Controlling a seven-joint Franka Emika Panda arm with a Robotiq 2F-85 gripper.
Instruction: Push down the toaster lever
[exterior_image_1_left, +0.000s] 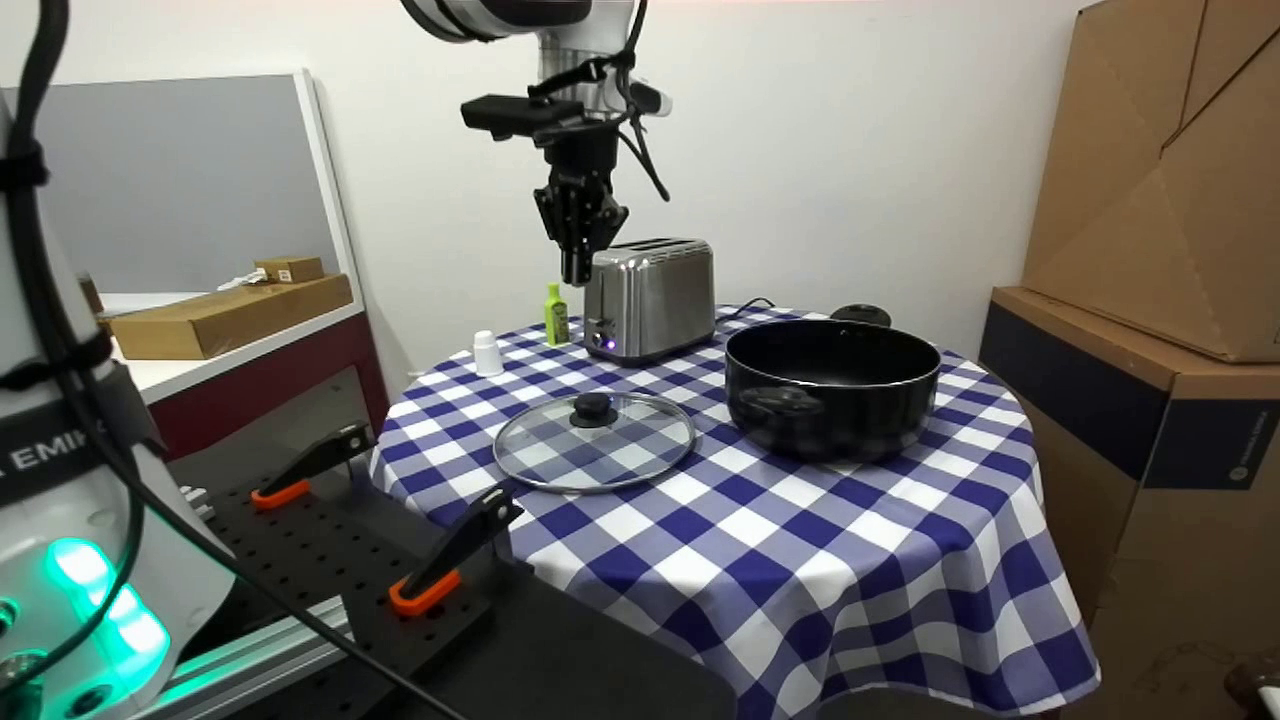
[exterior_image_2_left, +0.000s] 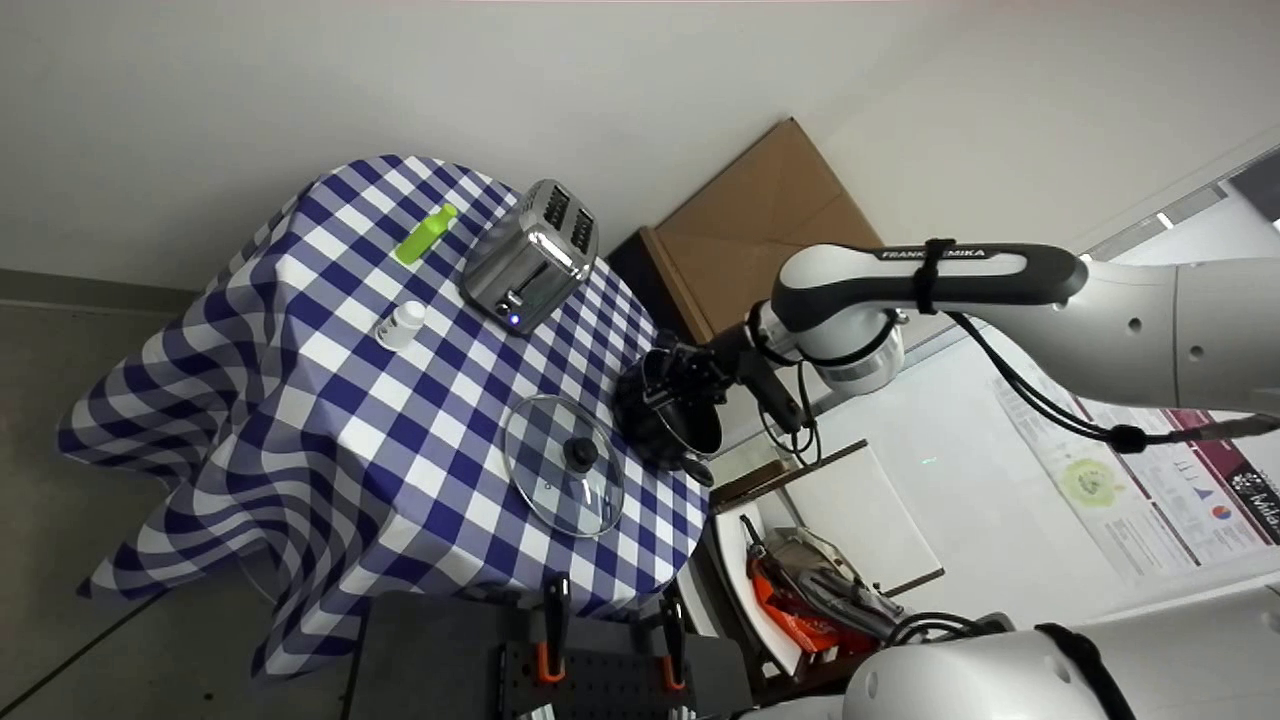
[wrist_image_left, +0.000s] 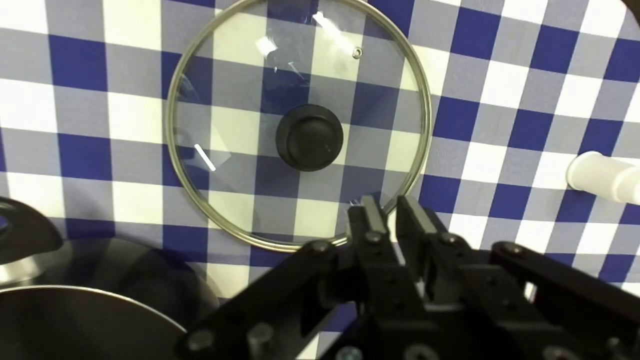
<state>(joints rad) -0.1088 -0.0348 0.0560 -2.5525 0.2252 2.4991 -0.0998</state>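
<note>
The pincer (wrist_image_left: 390, 204) hangs nose-down above the checked cloth (exterior_image_1_left: 900, 590), its fingers (wrist_image_left: 374, 220) closed to a thin slit. Below lies the lid (exterior_image_1_left: 595, 445), a glass disc flat on the cloth, black knob (wrist_image_left: 309, 138) uppermost (in the wrist view the fingertips merely overlap its edge; the lid itself is lower). Just beside the lid, separated by a strip of cloth, stands the pot (exterior_image_1_left: 865, 425), black, two-handled and open-topped; its interior shows plain dark wall, and whether anything rests on the bottom cannot be told. The toaster (exterior_image_1_left: 655, 300), of shiny metal, stands upright at the back of the cloth as seen in an exterior view, apart from pincer, lid and pot. Its two slots (exterior_image_2_left: 557, 207) face up and appear dark, their contents too small to determine. On one end face a violet-blue light (exterior_image_2_left: 514, 320) glows; the lever, among small controls there, cannot be read as raised or lowered. Near the toaster are two upright vessels, the green bottle (exterior_image_1_left: 556, 317) and the white bottle (exterior_image_1_left: 487, 357) (contents of both hidden). Outermost, in an exterior view, two large boxes (exterior_image_1_left: 1150, 190) are stacked beside the cloth, their contents likewise concealed, and two clamps (exterior_image_1_left: 455, 545) with orange ends sit on a perforated black board (exterior_image_1_left: 335, 560).
</note>
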